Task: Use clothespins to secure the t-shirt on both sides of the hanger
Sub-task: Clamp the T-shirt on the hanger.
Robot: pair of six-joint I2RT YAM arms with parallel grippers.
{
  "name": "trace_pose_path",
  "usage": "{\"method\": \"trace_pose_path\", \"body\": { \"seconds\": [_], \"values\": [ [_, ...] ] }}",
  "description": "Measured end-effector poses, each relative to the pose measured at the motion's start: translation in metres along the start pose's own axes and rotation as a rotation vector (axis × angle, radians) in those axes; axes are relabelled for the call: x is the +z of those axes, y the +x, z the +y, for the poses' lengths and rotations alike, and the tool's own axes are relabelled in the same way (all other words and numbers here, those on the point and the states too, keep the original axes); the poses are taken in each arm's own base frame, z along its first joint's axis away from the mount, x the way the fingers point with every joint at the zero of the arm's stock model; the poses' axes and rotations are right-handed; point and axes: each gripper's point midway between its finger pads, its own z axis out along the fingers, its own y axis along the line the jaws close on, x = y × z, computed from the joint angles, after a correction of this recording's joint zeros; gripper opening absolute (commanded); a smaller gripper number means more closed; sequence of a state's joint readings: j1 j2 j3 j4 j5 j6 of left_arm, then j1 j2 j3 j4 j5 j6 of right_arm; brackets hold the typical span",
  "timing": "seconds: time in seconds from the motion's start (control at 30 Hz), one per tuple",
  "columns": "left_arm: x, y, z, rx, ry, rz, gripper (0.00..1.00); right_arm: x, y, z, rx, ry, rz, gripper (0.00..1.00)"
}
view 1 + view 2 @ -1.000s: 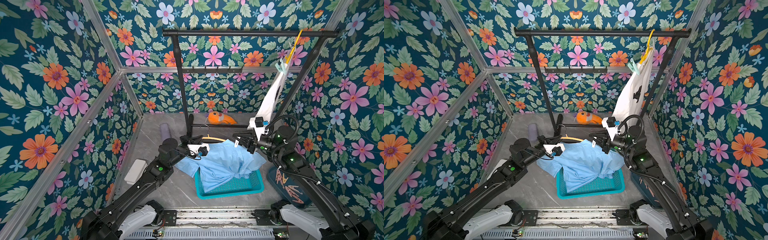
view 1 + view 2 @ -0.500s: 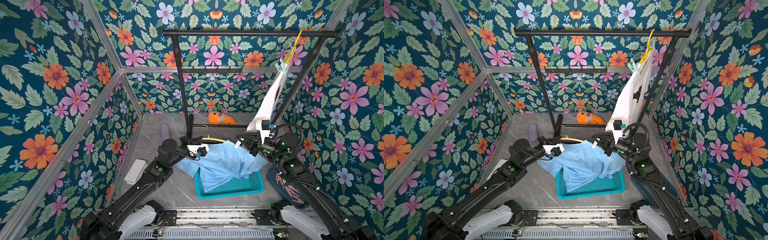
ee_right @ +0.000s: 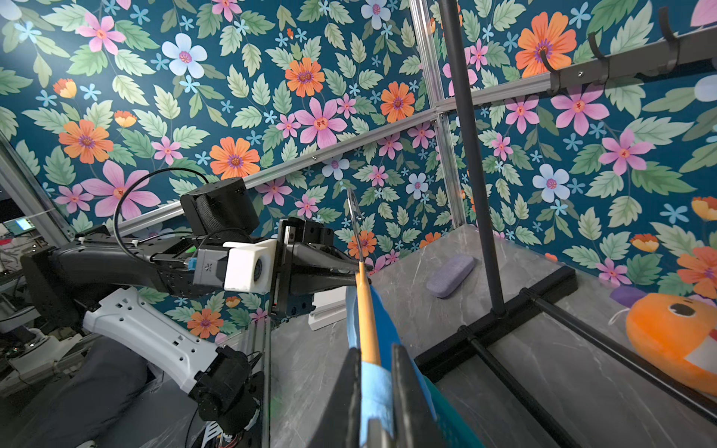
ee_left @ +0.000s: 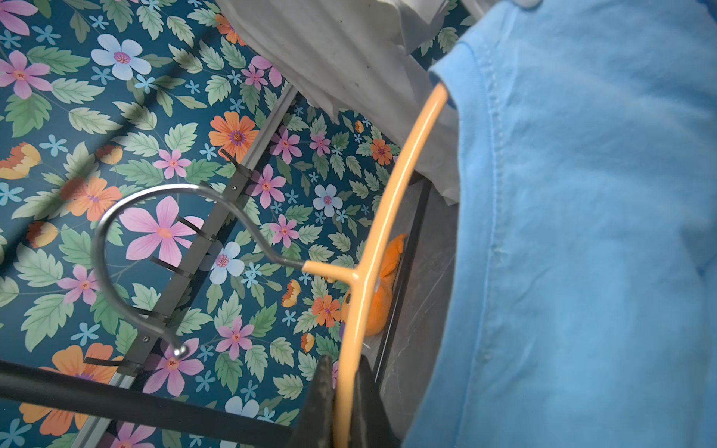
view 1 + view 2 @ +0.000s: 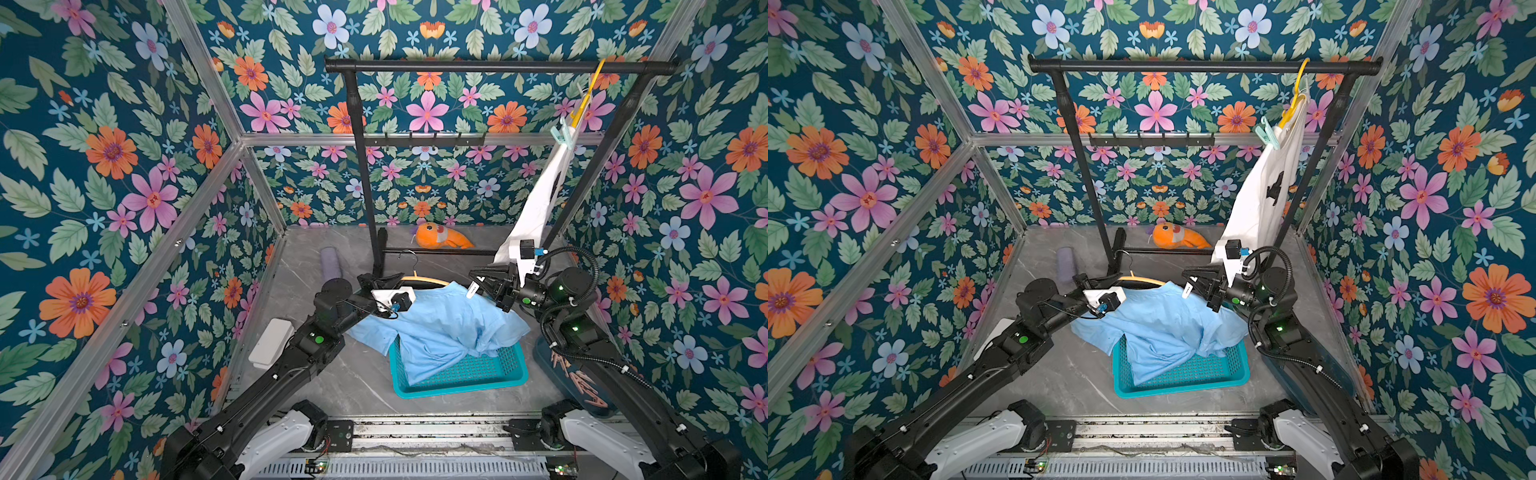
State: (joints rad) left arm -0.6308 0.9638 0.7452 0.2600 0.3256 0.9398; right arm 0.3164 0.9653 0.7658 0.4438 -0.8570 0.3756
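Hanger (image 5: 428,279) shoulders under t-shirt (image 5: 444,328), clothespins (image 5: 582,380) partly hidden

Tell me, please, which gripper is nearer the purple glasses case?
Left. The left gripper clamps the orange hanger near the purple glasses case; the right gripper sits at its other end.

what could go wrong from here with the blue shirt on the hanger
The blue t-shirt sags into the teal basket; its weight may pull it off the orange hanger. Both the left tool and right tool are gripping there, so neither is free for clothespins.
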Motion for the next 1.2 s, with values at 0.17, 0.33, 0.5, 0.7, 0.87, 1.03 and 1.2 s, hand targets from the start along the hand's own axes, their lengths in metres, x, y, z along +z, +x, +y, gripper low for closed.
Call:
{"method": "trace_pose_path", "body": {
  "seconds": [0.17, 0.33, 0.5, 0.7, 0.87, 1.03, 1.2],
  "values": [
    [0.000, -0.001, 0.000, -0.017, 0.002, -0.008, 0.00, 0.000, -0.001, 0.002, 0.051, -0.026, -0.031, 0.00],
    [0.000, 0.000, -0.001, -0.029, 0.002, -0.007, 0.00, -0.003, 0.002, 0.000, 0.105, -0.012, -0.046, 0.00],
    [0.000, -0.002, 0.002, -0.041, -0.015, -0.023, 0.00, -0.012, 0.002, -0.002, 0.111, 0.045, -0.088, 0.00],
    [0.001, -0.004, 0.003, -0.055, -0.013, -0.042, 0.00, -0.013, 0.005, -0.004, 0.101, 0.050, -0.100, 0.00],
    [0.002, -0.004, 0.001, -0.066, -0.006, -0.045, 0.00, -0.006, 0.008, 0.012, -0.006, 0.029, -0.073, 0.00],
    [0.002, -0.005, -0.001, -0.086, 0.009, -0.056, 0.00, -0.001, 0.020, 0.016, -0.072, 0.035, -0.053, 0.00],
    [0.002, 0.004, -0.008, -0.123, 0.036, -0.020, 0.00, -0.001, 0.026, 0.003, 0.005, 0.068, -0.082, 0.00]
  ]
}}
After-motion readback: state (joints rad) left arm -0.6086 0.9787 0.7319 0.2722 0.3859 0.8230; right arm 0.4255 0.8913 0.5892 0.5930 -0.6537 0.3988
